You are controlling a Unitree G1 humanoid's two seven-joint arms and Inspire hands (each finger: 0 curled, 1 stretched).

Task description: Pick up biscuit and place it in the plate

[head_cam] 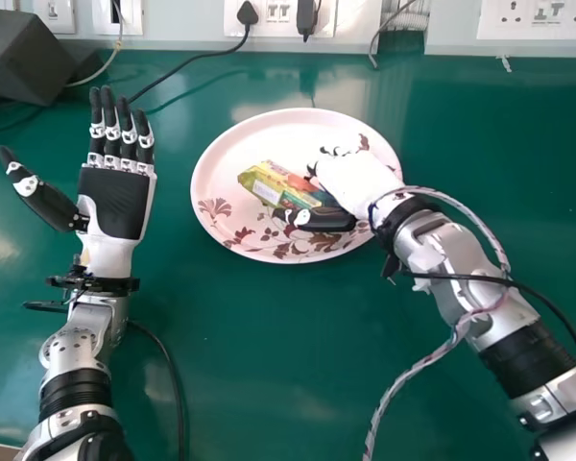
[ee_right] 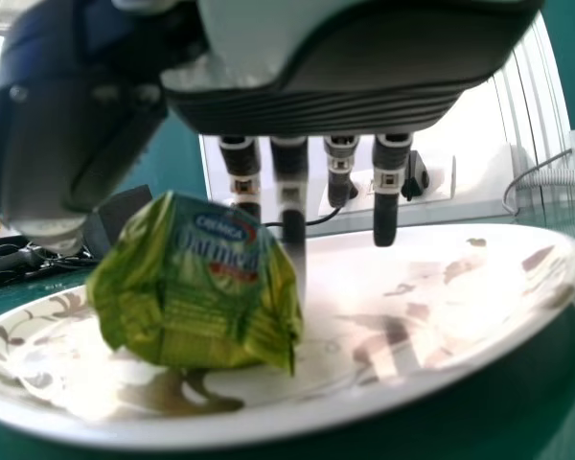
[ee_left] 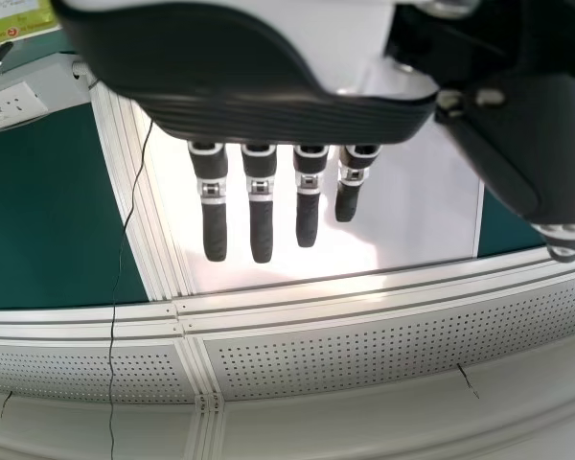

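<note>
At the bottom of the head view, the left arm and right arm are cut off by the frame's lower left corner and right edge, with green tabletop stretching between them. A braided cable leaves the frame at bottom center. The left hand lies palm up at left, fingers spread straight and holding nothing, with a strip of tabletop between it and the floral plate. The biscuit packet rests on the plate, left of its middle and inside the rim. The right hand reaches over the plate's right side, its thumb near the packet; in the right wrist view its fingers extend nearly straight, uncurled around the packet. Whether they touch it is unclear. The hand covers part of the plate's right side, and in the wrist view the packet partly hides some fingers. Beyond the plate, tabletop runs back to the wall sockets, cut by the top edge, while a dark box is cropped at upper left.
</note>
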